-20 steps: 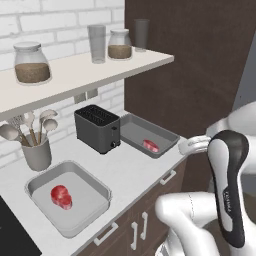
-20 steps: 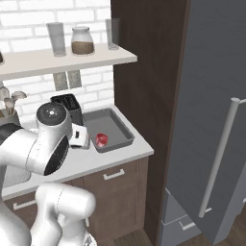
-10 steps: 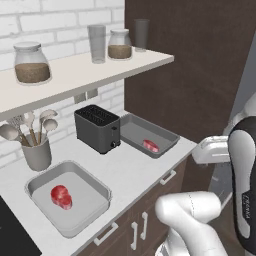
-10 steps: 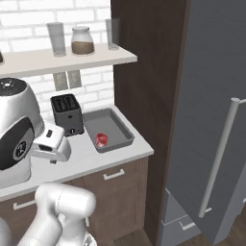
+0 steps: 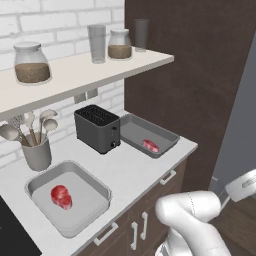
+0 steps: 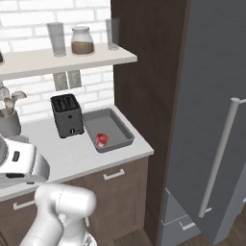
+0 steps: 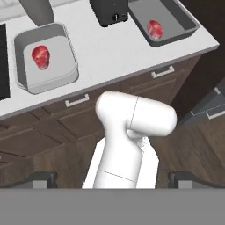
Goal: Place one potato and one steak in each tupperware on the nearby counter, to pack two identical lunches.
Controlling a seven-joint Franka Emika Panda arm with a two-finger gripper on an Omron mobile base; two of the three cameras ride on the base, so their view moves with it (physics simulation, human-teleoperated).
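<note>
The light grey tupperware [image 5: 95, 186] sits at the left of the counter [image 5: 134, 169] and holds one red steak [image 5: 61, 196], nothing else. To the right of the toaster, the darker grey tupperware [image 5: 131, 125] also holds a single steak [image 5: 150, 145]. The hand view looks down on both trays, the light tupperware [image 7: 66, 41] with its steak [image 7: 40, 55] and the dark tupperware [image 7: 180, 19] with its steak [image 7: 154, 27]. My gripper [image 7: 113, 181] is open and holds nothing, its fingertips [image 7: 41, 179] far apart, and it is back from the counter in front of the cabinets.
A black toaster [image 5: 97, 127] stands between the trays. A grey utensil pot [image 5: 36, 152] is at the back left. The wall shelf [image 5: 85, 70] above carries jars and glasses. A grey fridge [image 6: 211, 120] with a long handle stands to the right, past a dark wood panel.
The arm has swung back and to the right, away from the counter, and the hand now looks down on it from farther off. Trays and steaks have not moved.
</note>
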